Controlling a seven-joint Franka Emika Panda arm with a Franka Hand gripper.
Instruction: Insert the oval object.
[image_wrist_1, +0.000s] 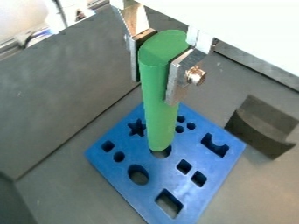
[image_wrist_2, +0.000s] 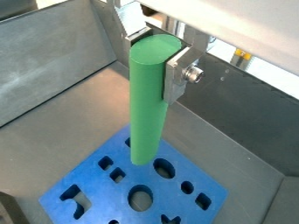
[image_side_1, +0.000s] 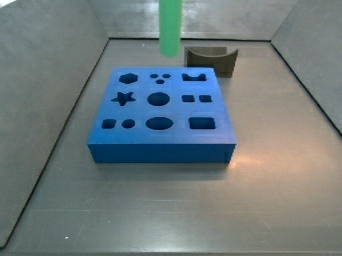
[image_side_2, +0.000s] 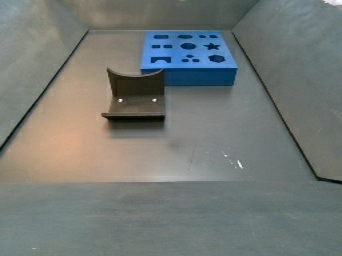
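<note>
My gripper (image_wrist_1: 160, 54) is shut on the top of the oval object (image_wrist_1: 156, 105), a long bright green peg that hangs upright. Both wrist views show it; the gripper (image_wrist_2: 155, 51) holds the peg (image_wrist_2: 147, 105) between its silver fingers (image_wrist_2: 176, 75). The peg's lower end hangs above the blue block (image_wrist_1: 158, 188), over its top face with several shaped holes (image_wrist_2: 105, 197), apart from it. In a side view only the peg's lower part (image_side_1: 170, 28) shows, above and behind the block (image_side_1: 160, 148); the gripper is out of that frame. In a side view the block (image_side_2: 191, 75) shows without peg or gripper.
A dark olive curved piece (image_side_1: 211, 60) stands on the floor beside the block's far side; it also shows in a side view (image_side_2: 134, 97) and in a wrist view (image_wrist_1: 263, 127). Grey sloping walls enclose the floor on all sides.
</note>
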